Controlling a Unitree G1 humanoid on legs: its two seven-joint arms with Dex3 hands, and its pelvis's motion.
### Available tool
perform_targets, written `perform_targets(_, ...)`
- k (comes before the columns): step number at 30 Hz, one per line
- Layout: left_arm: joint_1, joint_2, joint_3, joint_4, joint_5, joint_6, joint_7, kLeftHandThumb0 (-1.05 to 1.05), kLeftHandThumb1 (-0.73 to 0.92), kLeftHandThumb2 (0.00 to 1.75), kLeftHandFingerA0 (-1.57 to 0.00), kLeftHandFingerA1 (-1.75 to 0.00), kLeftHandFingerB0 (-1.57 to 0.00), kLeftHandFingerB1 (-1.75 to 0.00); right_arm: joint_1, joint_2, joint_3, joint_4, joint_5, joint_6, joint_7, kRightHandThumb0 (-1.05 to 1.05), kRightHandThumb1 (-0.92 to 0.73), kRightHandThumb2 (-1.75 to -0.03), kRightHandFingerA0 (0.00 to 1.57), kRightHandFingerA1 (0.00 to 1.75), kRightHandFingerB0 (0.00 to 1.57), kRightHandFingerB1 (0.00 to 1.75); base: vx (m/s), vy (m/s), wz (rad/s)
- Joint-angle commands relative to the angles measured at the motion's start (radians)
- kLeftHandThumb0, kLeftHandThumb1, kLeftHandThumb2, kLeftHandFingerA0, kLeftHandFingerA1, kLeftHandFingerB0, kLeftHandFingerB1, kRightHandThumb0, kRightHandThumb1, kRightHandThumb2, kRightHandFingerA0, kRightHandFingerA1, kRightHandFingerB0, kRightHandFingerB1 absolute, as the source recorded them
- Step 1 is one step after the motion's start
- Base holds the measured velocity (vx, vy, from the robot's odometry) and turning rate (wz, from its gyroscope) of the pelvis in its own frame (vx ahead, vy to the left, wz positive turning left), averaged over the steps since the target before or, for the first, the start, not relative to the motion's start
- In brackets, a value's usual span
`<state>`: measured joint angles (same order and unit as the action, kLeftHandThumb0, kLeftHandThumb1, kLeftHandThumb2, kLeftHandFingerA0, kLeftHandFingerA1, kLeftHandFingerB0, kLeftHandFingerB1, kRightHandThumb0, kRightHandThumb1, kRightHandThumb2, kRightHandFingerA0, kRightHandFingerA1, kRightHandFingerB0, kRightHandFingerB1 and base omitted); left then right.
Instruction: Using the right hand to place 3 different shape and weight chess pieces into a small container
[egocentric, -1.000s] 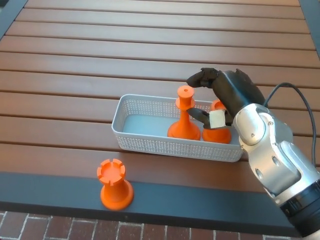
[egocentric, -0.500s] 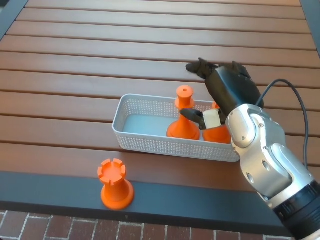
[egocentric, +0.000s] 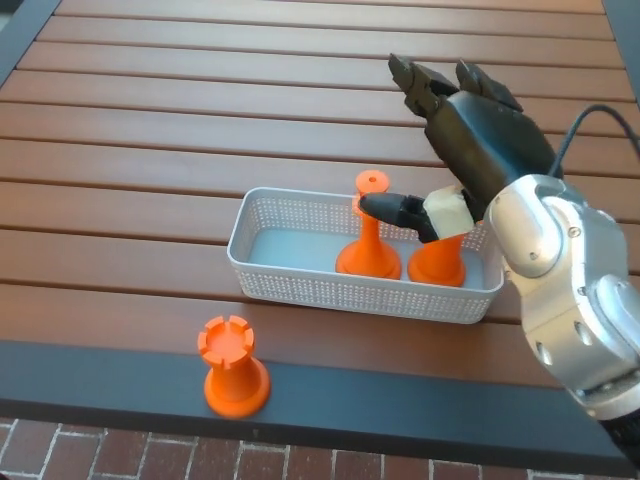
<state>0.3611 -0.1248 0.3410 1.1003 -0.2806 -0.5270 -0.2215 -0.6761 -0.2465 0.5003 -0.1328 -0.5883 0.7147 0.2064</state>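
A small white mesh basket (egocentric: 290, 280) sits on the wooden slat table. Two orange chess pieces stand upright inside it: one with a flat round top (egocentric: 368, 235) and a second (egocentric: 436, 261) to its right, whose top is hidden behind my hand. A third orange piece, a rook (egocentric: 232, 367), stands on the dark front edge of the table, in front of the basket's left end. My right hand (egocentric: 470, 140) hovers above the basket's right end, open, fingers spread upward and thumb pointing left over the pieces. It holds nothing. The left hand does not show.
Brown wooden slats (egocentric: 200, 120) stretch behind and to the left of the basket. A dark border (egocentric: 400, 400) runs along the table's front edge, with brick paving (egocentric: 120, 455) below. A black cable (egocentric: 600, 115) loops from my right forearm.
My right hand has lifted up and away from the second piece, and its fingers have spread open. Both pieces stay standing in the basket. The rook has not moved.
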Motion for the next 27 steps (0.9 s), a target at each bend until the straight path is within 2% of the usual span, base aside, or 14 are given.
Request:
perform_targets(1, 0.009, 0.023, 0.016, 0.018, -0.014, 0.020, -0.033, -0.09, 0.47, 1.18, -1.06, -1.54, -1.00, -1.27, 0.008, -0.167, -0.021, -0.192, 0.052, 0.134, 0.315, -1.05, -0.63, -0.60, 0.00, 0.00, 0.00, 0.00, 0.00, 0.000, 0.00)
perform_targets(7, -0.018, 0.014, 0.036, 0.019, -0.044, 0.047, -0.072, -0.06, 0.39, 1.27, -1.01, -1.56, -1.02, -1.26, 0.096, -0.146, -0.078, -0.461, 0.093, 0.244, 0.318, -1.05, -0.69, -0.62, 0.00, 0.00, 0.00, 0.00, 0.00, 0.000, 0.00)
perform_targets(9, -0.036, 0.015, 0.038, 0.036, -0.040, 0.042, -0.073, -0.07, 0.41, 1.24, -1.02, -1.53, -1.00, -1.24, 0.183, -0.093, -0.070, -0.612, 0.103, 0.297, 0.300, -1.04, -0.66, -0.61, 0.00, 0.00, 0.00, 0.00, 0.00, 0.000, 0.00)
perform_targets(10, -0.043, 0.015, 0.040, 0.038, -0.043, 0.046, -0.077, -0.09, 0.44, 1.15, -1.01, -1.51, -1.00, -1.20, 0.234, -0.069, -0.045, -0.674, 0.099, 0.309, 0.283, -0.99, -0.63, -0.60, 0.00, 0.00, 0.00, 0.00, 0.00, 0.000, 0.00)
perform_targets(13, -0.046, 0.016, 0.035, 0.027, -0.037, 0.042, -0.078, -0.09, 0.41, 1.23, -1.02, -1.53, -1.03, -1.23, 0.382, -0.001, 0.059, -0.811, 0.064, 0.334, 0.208, -0.93, -0.61, -0.59, 0.00, 0.00, 0.00, 0.00, 0.00, 0.000, 0.00)
perform_targets(14, -0.047, 0.015, 0.031, 0.022, -0.030, 0.025, -0.076, -0.08, 0.41, 1.28, -1.05, -1.47, -1.02, -1.20, 0.563, 0.091, 0.184, -0.873, 0.060, 0.324, 0.092, -0.95, -0.54, -0.92, 0.00, 0.09, 0.00, 0.01, 0.00, 0.000, 0.00)
perform_targets(15, -0.053, 0.018, 0.031, 0.031, -0.027, 0.022, -0.079, -0.10, 0.44, 1.18, -1.04, -1.45, -1.00, -1.19, 0.631, 0.123, 0.224, -0.885, 0.069, 0.314, 0.051, -0.90, -0.51, -0.90, 0.00, 0.14, 0.00, 0.06, 0.00, 0.000, 0.00)
perform_targets(16, -0.058, 0.020, 0.032, 0.038, -0.026, 0.021, -0.081, -0.10, 0.44, 1.18, -1.04, -1.45, -1.00, -1.19, 0.675, 0.143, 0.248, -0.892, 0.071, 0.307, 0.029, -0.90, -0.51, -0.90, 0.00, 0.14, 0.00, 0.06, 0.00, 0.000, 0.00)
perform_targets(17, -0.058, 0.020, 0.029, 0.034, -0.023, 0.023, -0.079, -0.11, 0.41, 1.23, -1.05, -1.46, -1.00, -1.23, 0.723, 0.160, 0.273, -0.880, 0.080, 0.291, 0.006, -0.84, -0.47, -0.90, 0.02, 0.29, 0.00, 0.13, 0.00, 0.000, 0.00)
perform_targets(22, -0.046, 0.009, 0.028, -0.004, -0.029, 0.038, -0.075, -0.08, 0.46, 1.19, -1.01, -1.52, -0.93, -1.23, 0.905, 0.258, 0.333, -0.808, 0.122, 0.199, -0.091, -0.80, -0.45, -0.87, 0.02, 0.29, 0.00, 0.12, 0.00, 0.000, 0.00)
perform_targets(24, -0.054, 0.011, 0.030, 0.008, -0.028, 0.035, -0.069, -0.08, 0.45, 1.20, -1.04, -1.50, -0.94, -1.24, 0.948, 0.285, 0.372, -0.769, 0.077, 0.176, -0.145, -0.81, -0.46, -0.89, 0.02, 0.36, 0.00, 0.16, 0.00, 0.000, 0.00)
perform_targets(25, -0.058, 0.011, 0.032, 0.016, -0.029, 0.035, -0.070, -0.10, 0.42, 1.23, -1.08, -1.47, -1.00, -1.22, 0.967, 0.290, 0.391, -0.742, 0.053, 0.152, -0.183, -0.78, -0.45, -0.89, 0.01, 0.51, 0.06, 0.16, 0.00, 0.000, 0.00)
perform_targets(26, -0.062, 0.011, 0.033, 0.023, -0.029, 0.036, -0.071, -0.10, 0.42, 1.23, -1.08, -1.47, -1.00, -1.22, 0.989, 0.297, 0.411, -0.713, 0.025, 0.121, -0.222, -0.78, -0.45, -0.89, 0.01, 0.51, 0.06, 0.16, 0.00, 0.000, 0.00)
perform_targets(27, -0.063, 0.009, 0.034, 0.025, -0.030, 0.036, -0.072, -0.09, 0.41, 1.24, -1.08, -1.45, -1.01, -1.21, 1.005, 0.310, 0.424, -0.679, 0.005, 0.102, -0.271, -0.81, -0.46, -0.88, 0.02, 0.33, 0.02, 0.13, 0.00, 0.000, 0.00)
